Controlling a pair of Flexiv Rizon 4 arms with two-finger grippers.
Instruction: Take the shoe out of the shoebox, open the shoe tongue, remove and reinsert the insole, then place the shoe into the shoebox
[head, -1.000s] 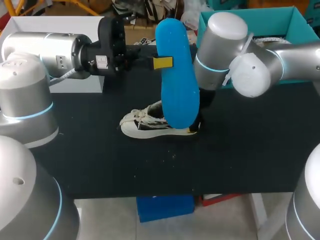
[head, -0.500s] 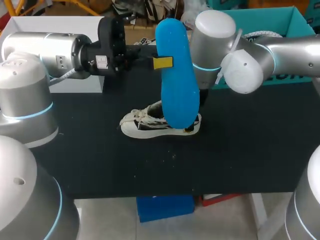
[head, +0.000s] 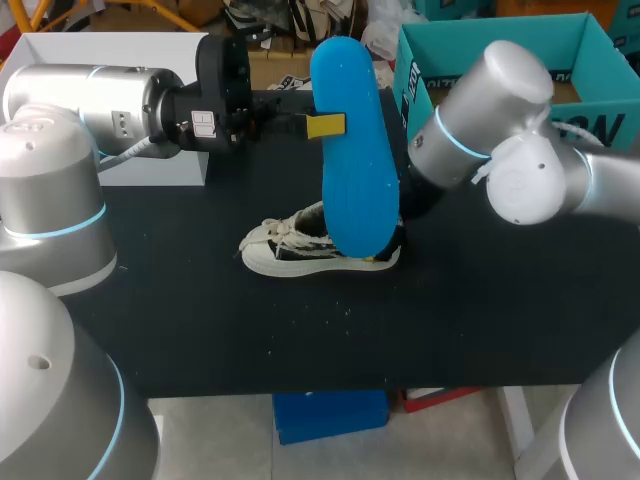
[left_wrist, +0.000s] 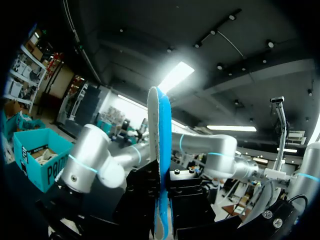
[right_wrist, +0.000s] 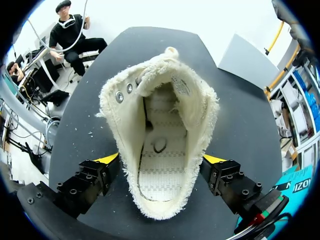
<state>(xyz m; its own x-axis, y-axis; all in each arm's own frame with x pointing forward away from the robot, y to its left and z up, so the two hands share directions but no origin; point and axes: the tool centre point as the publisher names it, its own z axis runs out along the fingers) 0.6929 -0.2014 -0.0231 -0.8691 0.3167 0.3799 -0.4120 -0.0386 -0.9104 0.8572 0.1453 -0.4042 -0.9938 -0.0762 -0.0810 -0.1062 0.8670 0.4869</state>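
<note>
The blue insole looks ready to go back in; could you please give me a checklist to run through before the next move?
1. Blue insole gripped: ok. The left hand is clamped on it from both sides, and it stands upright.
2. Shoe steadied: not yet. The right hand has a yellow tip at each side of the heel.
3. Shoe mouth clear: ok. The tongue is pushed forward and the inside is bare.
4. Shoe flat on its sole on the table: ok.
5. Insole's lower end lined up over the mouth: cannot tell. The head view gives no depth.
6. Teal shoebox out of the way: ok. It stands apart, at the far right.
</note>
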